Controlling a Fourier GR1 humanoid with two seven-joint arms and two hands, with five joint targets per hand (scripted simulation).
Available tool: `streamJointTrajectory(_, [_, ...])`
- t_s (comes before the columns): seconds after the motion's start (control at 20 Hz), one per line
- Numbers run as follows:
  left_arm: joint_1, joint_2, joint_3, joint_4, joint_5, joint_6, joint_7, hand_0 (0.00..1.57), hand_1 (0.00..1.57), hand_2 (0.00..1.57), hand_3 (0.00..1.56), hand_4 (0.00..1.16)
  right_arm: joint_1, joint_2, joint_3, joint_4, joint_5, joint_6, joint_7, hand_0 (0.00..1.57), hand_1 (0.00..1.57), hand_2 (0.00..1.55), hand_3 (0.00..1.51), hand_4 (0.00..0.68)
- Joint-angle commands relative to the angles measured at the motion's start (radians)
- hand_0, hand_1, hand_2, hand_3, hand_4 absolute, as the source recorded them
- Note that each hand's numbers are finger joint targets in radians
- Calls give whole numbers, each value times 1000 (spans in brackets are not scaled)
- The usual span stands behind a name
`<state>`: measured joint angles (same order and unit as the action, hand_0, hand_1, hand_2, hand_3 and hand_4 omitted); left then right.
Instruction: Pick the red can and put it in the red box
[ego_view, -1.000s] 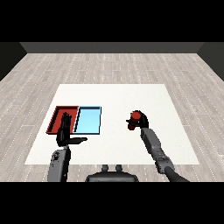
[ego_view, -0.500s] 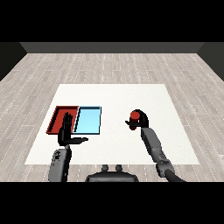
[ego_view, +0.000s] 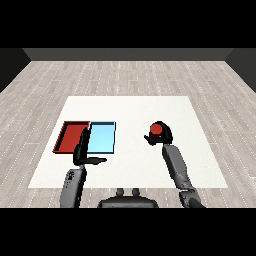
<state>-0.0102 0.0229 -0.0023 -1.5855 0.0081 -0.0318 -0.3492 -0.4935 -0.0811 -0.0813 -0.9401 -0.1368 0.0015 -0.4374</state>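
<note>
The red can (ego_view: 156, 130) stands right of the table's middle, wrapped by my right hand (ego_view: 163, 135), whose black fingers curl round it. The red tray (ego_view: 70, 137) lies at the left of the table, with the light blue tray (ego_view: 102, 137) touching its right side. My left hand (ego_view: 83, 149) hovers over the near edge where the two trays meet, fingers straight and thumb sticking out to the right, holding nothing. Whether the can touches the table I cannot tell.
The white table (ego_view: 130, 111) stretches behind and between the trays and the can. A grey wooden floor (ego_view: 128, 75) surrounds it.
My right hand with the red can has shifted slightly up and away from me. The left hand has shifted slightly to the right.
</note>
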Motion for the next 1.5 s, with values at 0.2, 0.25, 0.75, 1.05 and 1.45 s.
streamJointTrajectory(0.2, [-76, -22, -245, 29, 21, 133, 103, 0, 0, 0, 0, 0, 56, 57, 41, -202, 3, -68, 80, 1417, 1417, 1438, 1418, 652])
streamJointTrajectory(0.25, [-144, -23, -188, 54, 53, 95, 155, 0, 0, 0, 0, 0, 50, 56, 44, -183, 1, -46, 70, 1429, 1429, 1443, 1421, 649])
streamJointTrajectory(0.75, [-160, -23, -303, 53, 60, 158, 152, 0, 0, 0, 0, 0, 170, 81, 354, -368, -32, -291, 89, 1410, 1410, 1436, 1418, 653])
streamJointTrajectory(1.05, [-259, -23, -412, 143, 93, 273, 140, 0, 0, 0, 0, 0, 95, 81, 396, -337, -82, -336, 63, 1382, 1382, 1398, 1391, 629])
streamJointTrajectory(1.45, [-291, -23, -457, 243, 122, 322, 100, 0, 0, 0, 0, 0, 57, 81, 462, -374, -106, -373, 124, 1406, 1406, 1431, 1409, 618])
